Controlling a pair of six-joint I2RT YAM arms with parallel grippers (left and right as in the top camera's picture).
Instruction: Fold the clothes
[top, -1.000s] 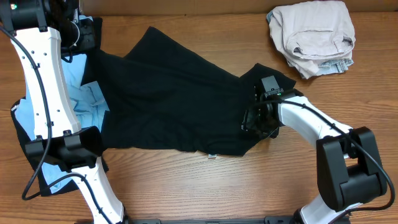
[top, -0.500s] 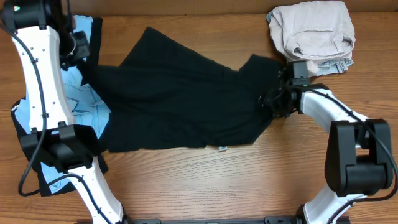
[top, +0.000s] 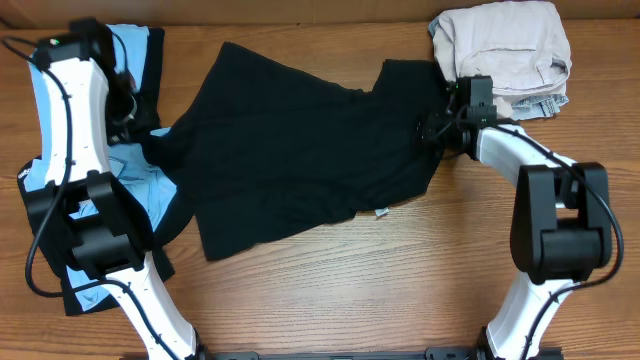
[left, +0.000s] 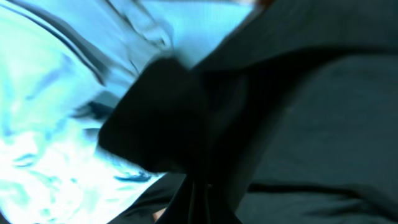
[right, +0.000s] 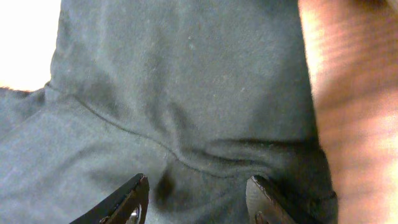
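Black T-shirt (top: 300, 140) lying spread across table (top: 400, 290) centre. Left gripper (top: 135, 125) clamping closed on its left edge, beside light-blue T-shirt (top: 140, 178). Right gripper (right: 199, 199) pressing on right sleeve area, fingers (right: 134, 200) standing apart, fabric puckering between.

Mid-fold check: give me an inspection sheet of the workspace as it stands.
Surface: wood table.
Job's things: black T-shirt spread across the centre, white label at its near edge; light-blue shirts heaped at left.
Clutter: beige folded cloth, far right corner.
Hands: left hand shut on the black T-shirt's left edge; right hand open over its right end.
Cables: black cable loops beside the left arm.
Surroundings: nothing seen.
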